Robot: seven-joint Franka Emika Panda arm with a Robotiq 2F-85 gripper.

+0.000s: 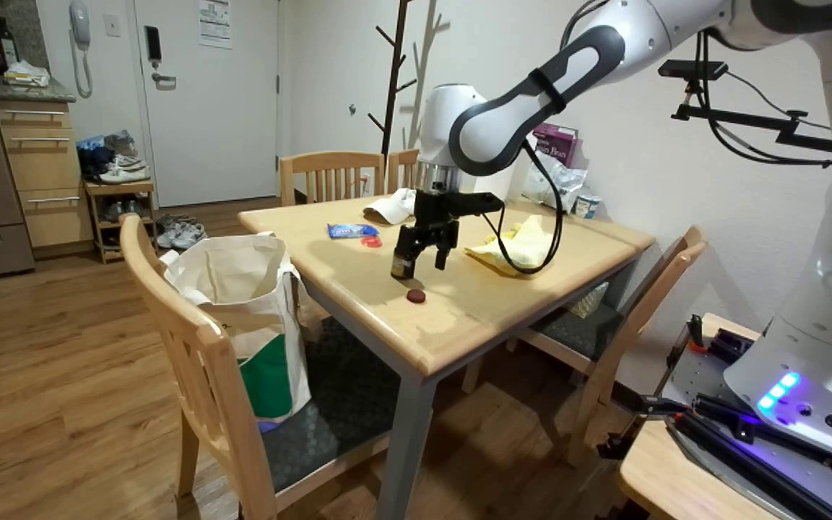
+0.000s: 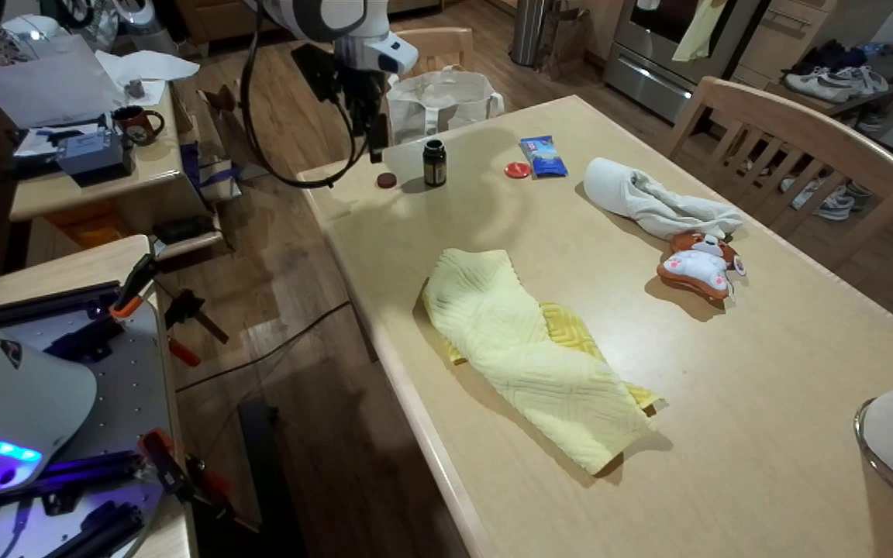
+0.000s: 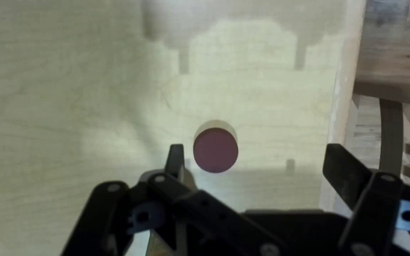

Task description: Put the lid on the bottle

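The lid (image 1: 416, 296) is a small round reddish-brown disc lying flat on the table near its corner. It also shows in an exterior view (image 2: 386, 180) and in the wrist view (image 3: 215, 150). The bottle (image 2: 434, 163) is short, dark brown and upright beside the lid, with no cap on its neck. In an exterior view the bottle (image 1: 402, 269) is partly hidden by a finger. My gripper (image 1: 423, 261) is open and empty above the table. In the wrist view the lid lies below the open fingers (image 3: 256, 149), much nearer the picture's left finger. The bottle is not clearly visible there.
A red disc (image 2: 518, 170) and a blue packet (image 2: 544, 156) lie beyond the bottle. A yellow cloth (image 2: 524, 349), a white cap (image 2: 652, 198) and a plush toy (image 2: 698, 266) lie on the table. A tote bag (image 1: 243, 289) stands on a chair by the table edge.
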